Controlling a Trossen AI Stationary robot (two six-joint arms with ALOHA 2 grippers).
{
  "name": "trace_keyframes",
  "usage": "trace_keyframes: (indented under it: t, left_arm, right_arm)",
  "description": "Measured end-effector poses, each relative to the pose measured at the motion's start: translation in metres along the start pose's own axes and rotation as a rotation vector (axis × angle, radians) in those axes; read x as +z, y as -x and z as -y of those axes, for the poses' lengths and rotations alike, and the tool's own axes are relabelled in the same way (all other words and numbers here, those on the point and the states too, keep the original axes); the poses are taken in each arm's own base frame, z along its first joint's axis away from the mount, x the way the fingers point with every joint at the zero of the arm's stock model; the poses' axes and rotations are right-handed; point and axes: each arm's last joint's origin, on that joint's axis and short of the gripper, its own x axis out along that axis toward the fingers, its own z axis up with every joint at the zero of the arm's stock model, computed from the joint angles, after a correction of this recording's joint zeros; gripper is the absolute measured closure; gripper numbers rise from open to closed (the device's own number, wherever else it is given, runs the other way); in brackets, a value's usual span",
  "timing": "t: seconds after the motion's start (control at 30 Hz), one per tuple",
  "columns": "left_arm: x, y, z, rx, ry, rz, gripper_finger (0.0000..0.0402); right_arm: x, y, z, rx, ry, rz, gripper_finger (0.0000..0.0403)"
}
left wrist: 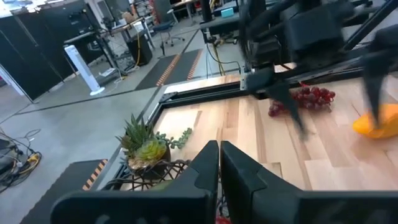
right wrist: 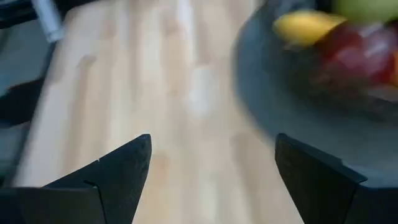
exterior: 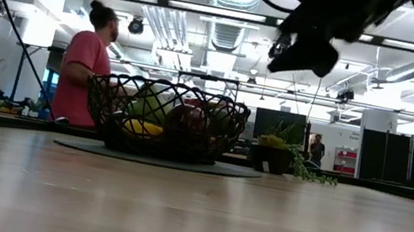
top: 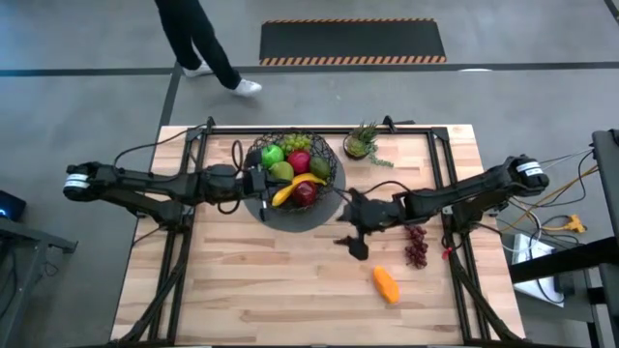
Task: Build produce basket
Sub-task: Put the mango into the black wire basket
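The black wire basket (top: 295, 174) stands on its grey round base (top: 302, 211) at the table's far middle. It holds a banana (top: 295, 187), red and green apples and green grapes. Purple grapes (top: 417, 245) and an orange piece (top: 386, 285) lie on the wood to the right of it. My left gripper (top: 259, 182) hovers shut over the basket's left rim, with nothing in it. My right gripper (top: 350, 228) hangs open above the table between the basket and the purple grapes, its fingers (right wrist: 127, 165) standing wide apart over bare wood.
A small potted plant (top: 362, 142) stands at the far edge, right of the basket. A person walks on the floor beyond the table (top: 198, 39). Bare wood (top: 251, 290) fills the near half of the table.
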Motion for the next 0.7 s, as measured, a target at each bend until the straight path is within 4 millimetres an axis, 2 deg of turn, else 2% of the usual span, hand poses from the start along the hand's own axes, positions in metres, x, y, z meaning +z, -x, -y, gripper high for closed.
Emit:
trace_keyframes:
  t: [0.2, 0.5, 0.7]
  left_arm:
    - [0.000, 0.000, 0.000, 0.000, -0.001, -0.001, 0.0401]
    - [0.002, 0.000, 0.000, 0.002, -0.003, 0.005, 0.0401]
    - [0.002, 0.000, -0.001, 0.002, -0.004, 0.005, 0.0401]
  right_arm:
    - [0.001, 0.009, -0.031, 0.105, -0.147, -0.191, 0.0078]
    - [-0.014, 0.035, -0.076, -0.086, -0.535, -0.436, 0.0078]
    - [-0.037, 0.029, -0.117, -0.219, -0.654, -0.617, 0.0078]
